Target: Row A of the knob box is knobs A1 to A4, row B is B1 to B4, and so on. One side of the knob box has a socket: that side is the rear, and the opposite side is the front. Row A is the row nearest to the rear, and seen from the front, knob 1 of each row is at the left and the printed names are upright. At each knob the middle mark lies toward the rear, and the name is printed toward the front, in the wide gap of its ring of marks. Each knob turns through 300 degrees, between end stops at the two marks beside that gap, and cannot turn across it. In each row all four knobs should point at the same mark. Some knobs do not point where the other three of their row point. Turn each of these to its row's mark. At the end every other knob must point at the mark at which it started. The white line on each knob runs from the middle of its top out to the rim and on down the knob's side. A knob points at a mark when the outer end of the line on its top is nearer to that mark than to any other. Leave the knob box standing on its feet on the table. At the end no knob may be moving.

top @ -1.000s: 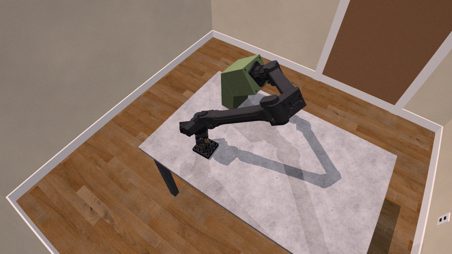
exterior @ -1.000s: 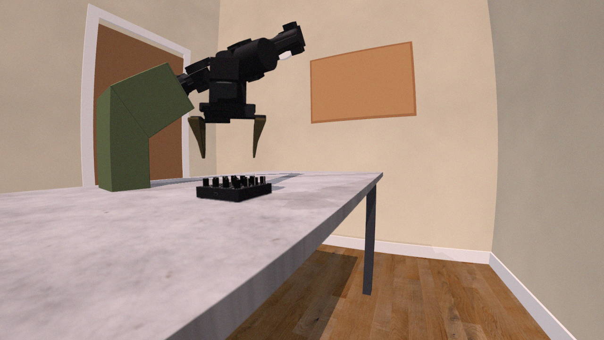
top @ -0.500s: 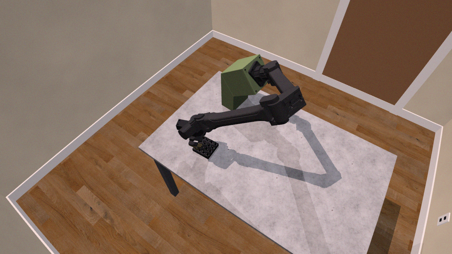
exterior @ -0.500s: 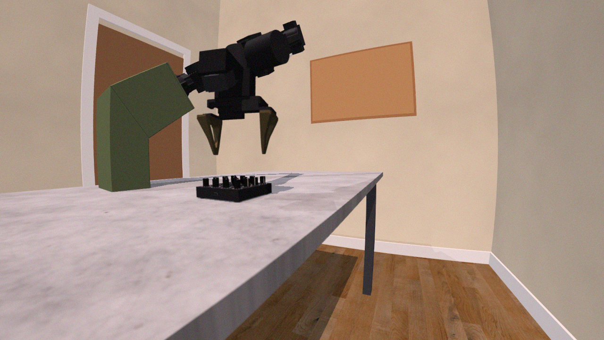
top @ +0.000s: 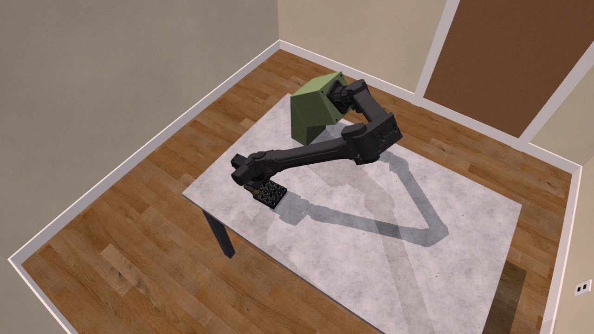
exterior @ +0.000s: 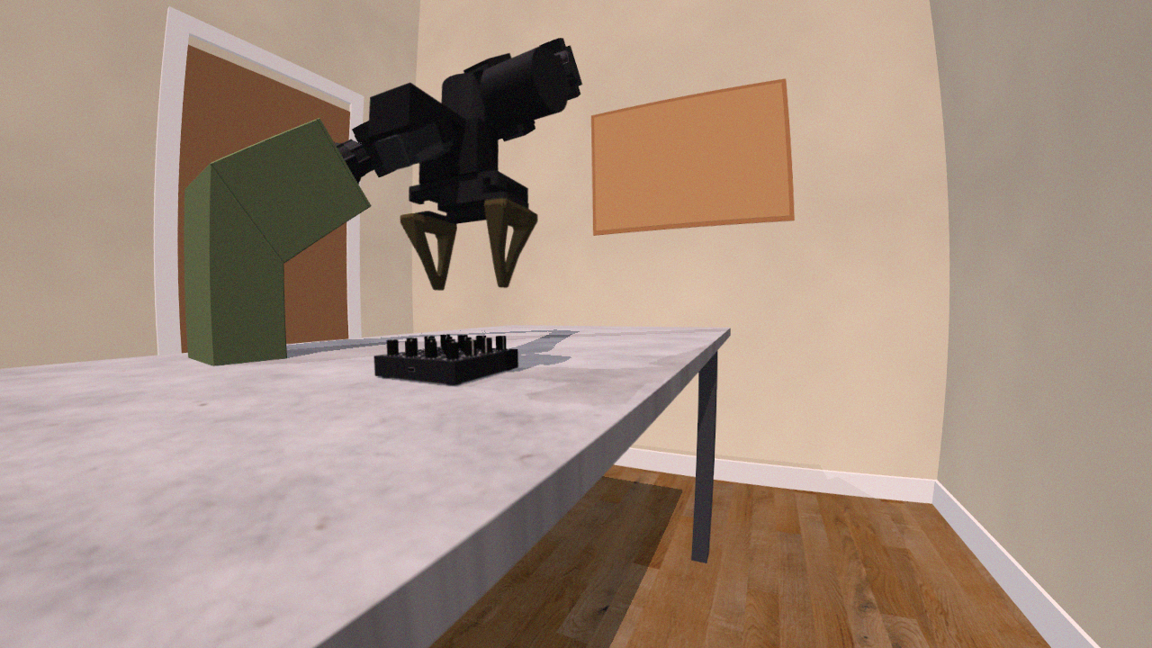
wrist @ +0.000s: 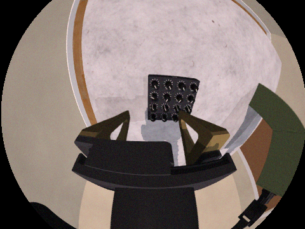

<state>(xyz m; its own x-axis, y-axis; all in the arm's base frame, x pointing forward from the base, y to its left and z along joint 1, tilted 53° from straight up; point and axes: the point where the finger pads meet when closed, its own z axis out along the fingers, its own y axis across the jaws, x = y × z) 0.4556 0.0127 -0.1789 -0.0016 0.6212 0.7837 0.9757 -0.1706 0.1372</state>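
Knob box: flat on the counter, near its edge
End effector: fingers apart, nothing between them, poised above the box
Green stand: upright on the counter, arm mounted on it

in the exterior view's centre, open air separates the gripper from upright knobs below.
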